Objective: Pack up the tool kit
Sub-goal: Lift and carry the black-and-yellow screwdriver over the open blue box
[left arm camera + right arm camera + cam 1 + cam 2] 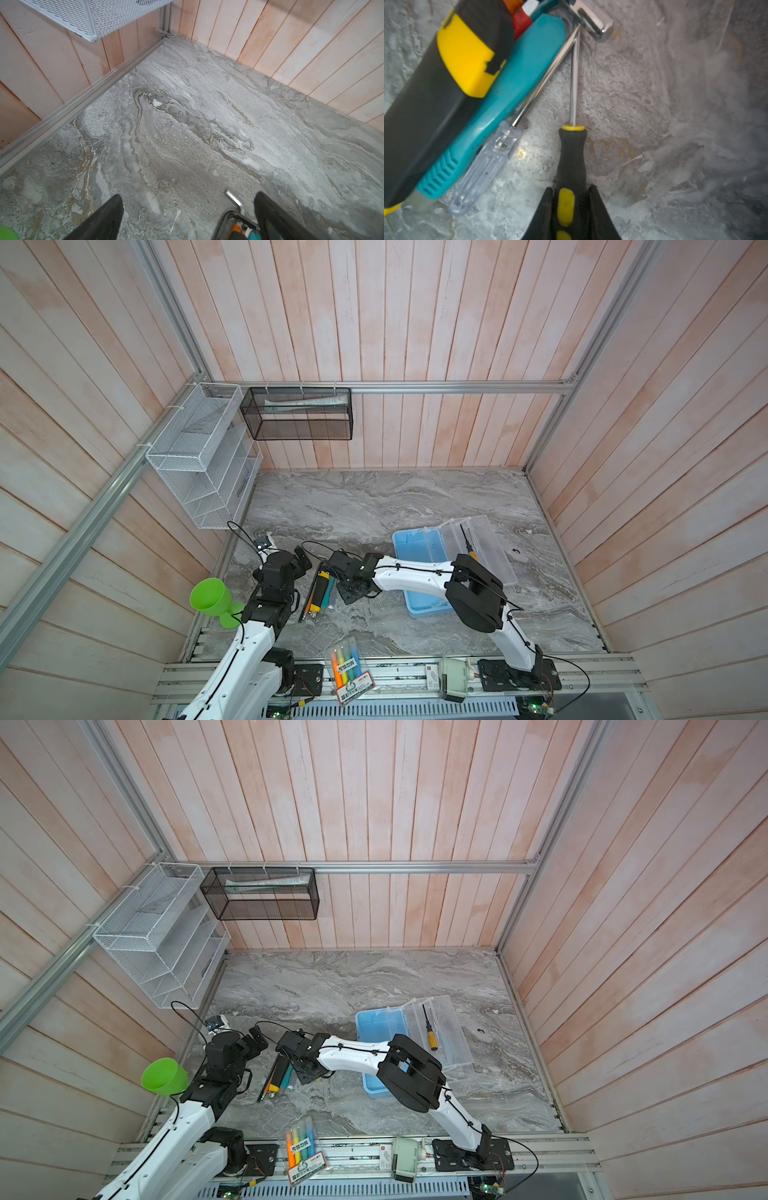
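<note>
The light-blue case [415,547] [376,1023] lies open at the right, its clear lid [490,547] [451,1040] folded back. An orange-handled screwdriver [432,1038] rests on the lid. Loose tools [320,593] [278,1077] lie in a pile left of the case. My right gripper [571,191] [337,587] reaches across to that pile and is shut on the black-and-yellow screwdriver [572,158]. Beside it lie a yellow-and-black tool [446,83], a teal handle [512,79] and a clear-handled screwdriver [481,170]. My left gripper [189,196] [303,562] is open above the table, with a hex key [234,199] near one finger.
A green goblet [210,599] stands by the left arm. The highlighter pack [349,668] and a small white device [453,676] lie on the front rail. A white mesh rack [199,456] and a black mesh basket [297,418] hang on the walls.
</note>
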`<state>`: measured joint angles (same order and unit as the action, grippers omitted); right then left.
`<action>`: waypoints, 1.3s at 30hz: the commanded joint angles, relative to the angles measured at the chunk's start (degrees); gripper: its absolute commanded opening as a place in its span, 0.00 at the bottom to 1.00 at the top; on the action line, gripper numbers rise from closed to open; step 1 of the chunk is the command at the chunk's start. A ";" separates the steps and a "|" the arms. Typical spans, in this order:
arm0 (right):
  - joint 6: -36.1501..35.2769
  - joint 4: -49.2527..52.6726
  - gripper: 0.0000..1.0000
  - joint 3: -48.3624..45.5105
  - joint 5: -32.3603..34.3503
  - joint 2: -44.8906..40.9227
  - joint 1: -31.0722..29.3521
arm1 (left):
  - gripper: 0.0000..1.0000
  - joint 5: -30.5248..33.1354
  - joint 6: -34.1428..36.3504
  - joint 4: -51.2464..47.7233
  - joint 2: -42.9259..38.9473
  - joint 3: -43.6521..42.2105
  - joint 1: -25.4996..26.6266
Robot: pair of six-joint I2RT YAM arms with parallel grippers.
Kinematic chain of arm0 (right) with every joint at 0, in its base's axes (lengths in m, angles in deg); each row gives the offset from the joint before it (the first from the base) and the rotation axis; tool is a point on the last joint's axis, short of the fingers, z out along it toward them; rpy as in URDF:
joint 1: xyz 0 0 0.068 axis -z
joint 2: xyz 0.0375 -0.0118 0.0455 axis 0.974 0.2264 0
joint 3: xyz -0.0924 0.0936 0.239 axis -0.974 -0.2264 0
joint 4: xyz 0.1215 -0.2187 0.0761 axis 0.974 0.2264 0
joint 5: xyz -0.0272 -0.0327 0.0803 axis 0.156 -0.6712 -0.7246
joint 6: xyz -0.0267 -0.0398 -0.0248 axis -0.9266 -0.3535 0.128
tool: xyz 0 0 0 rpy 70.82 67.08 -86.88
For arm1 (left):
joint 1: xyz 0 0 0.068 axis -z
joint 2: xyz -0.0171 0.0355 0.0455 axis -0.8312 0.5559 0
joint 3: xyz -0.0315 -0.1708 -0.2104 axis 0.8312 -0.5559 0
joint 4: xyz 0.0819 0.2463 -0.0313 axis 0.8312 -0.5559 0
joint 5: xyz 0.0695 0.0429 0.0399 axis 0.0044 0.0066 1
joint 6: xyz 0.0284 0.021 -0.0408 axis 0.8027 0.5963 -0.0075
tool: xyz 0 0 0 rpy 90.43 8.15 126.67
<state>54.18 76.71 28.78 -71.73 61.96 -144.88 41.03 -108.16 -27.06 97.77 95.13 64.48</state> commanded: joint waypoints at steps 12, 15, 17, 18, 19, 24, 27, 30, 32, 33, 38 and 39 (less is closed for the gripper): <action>-5.21 2.39 0.00 -8.69 1.36 -16.74 5.51 | 1.00 -0.60 0.21 0.57 -0.21 -0.27 -0.31; -6.82 3.07 0.00 -9.65 3.11 -19.36 6.26 | 1.00 -0.67 0.22 0.60 -0.34 -0.36 -0.33; -7.80 3.17 0.00 -10.21 3.35 -21.13 6.73 | 1.00 -0.66 0.18 0.47 -0.60 -0.38 -0.33; -8.32 2.90 0.00 -10.71 3.00 -22.18 7.07 | 1.00 -0.61 0.22 0.49 -0.72 -0.49 -0.30; -8.66 2.72 0.00 -11.37 2.85 -23.31 7.39 | 1.00 -0.58 0.18 0.49 -0.94 -0.51 -0.30; -10.32 1.43 0.00 -15.72 1.71 -29.69 10.48 | 1.00 -0.40 0.00 0.32 -1.67 -0.83 -0.25; -10.92 2.48 0.00 -17.23 4.21 -32.99 12.63 | 1.00 -0.40 0.05 0.41 -1.91 -0.89 -0.26; -11.93 4.41 0.00 -17.76 5.84 -36.10 15.85 | 1.00 -0.49 0.07 0.37 -1.91 -0.92 -0.31; -12.29 5.32 0.00 -18.35 6.20 -38.19 18.26 | 1.00 -0.55 0.13 0.48 -1.77 -0.84 -0.28; -12.46 5.62 0.00 -18.64 6.46 -39.28 19.45 | 1.00 -0.57 0.13 0.48 -1.57 -0.84 -0.31; -13.41 4.28 0.00 -22.04 5.57 -44.44 25.31 | 1.00 -0.91 0.31 0.68 -0.59 -0.44 -0.37; -13.47 4.13 0.00 -22.52 4.98 -45.14 26.71 | 1.00 -0.84 0.28 0.69 -0.53 -0.44 -0.33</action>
<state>42.02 80.31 7.78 -66.94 18.84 -120.42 40.85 -108.13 -27.04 96.96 95.13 64.48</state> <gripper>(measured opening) 0.222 0.997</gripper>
